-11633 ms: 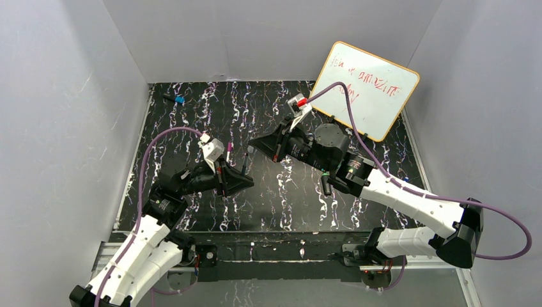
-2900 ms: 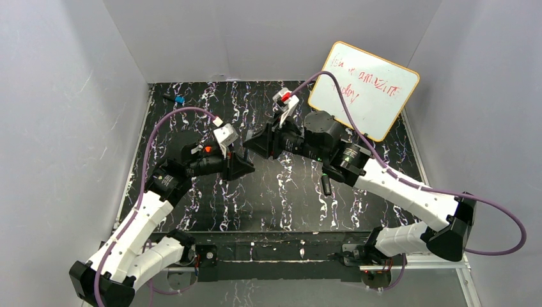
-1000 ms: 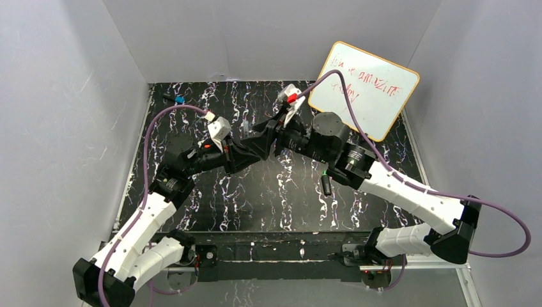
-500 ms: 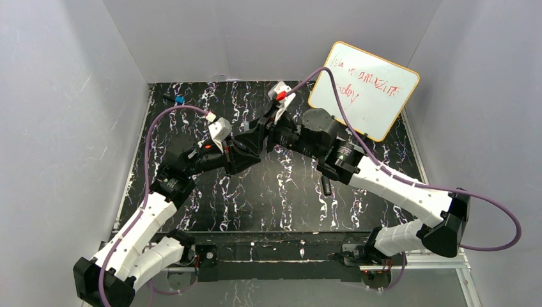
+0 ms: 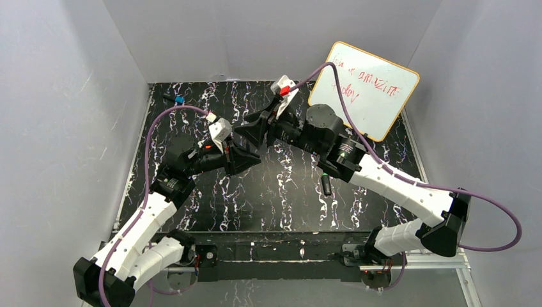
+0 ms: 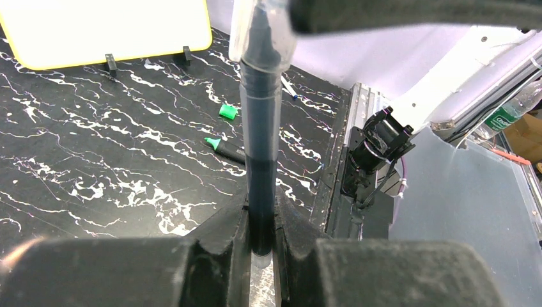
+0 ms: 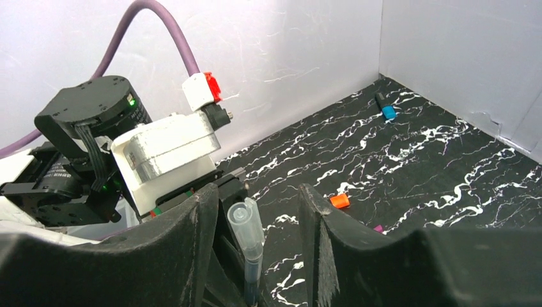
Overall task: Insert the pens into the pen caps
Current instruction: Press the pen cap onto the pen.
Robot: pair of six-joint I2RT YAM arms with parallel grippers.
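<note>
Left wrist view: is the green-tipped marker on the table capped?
No, the marker lies with its green tip bare, and a green cap sits apart from it.

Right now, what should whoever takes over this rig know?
Left gripper shut on the slim dark pen.
Right gripper open, jaws either side of the clear cap on that pen's end, not touching.
Loose on the table: green-tipped marker, green cap, orange cap, blue cap.
Done: this pen looks capped. Left: green-tipped marker not yet capped.
</note>
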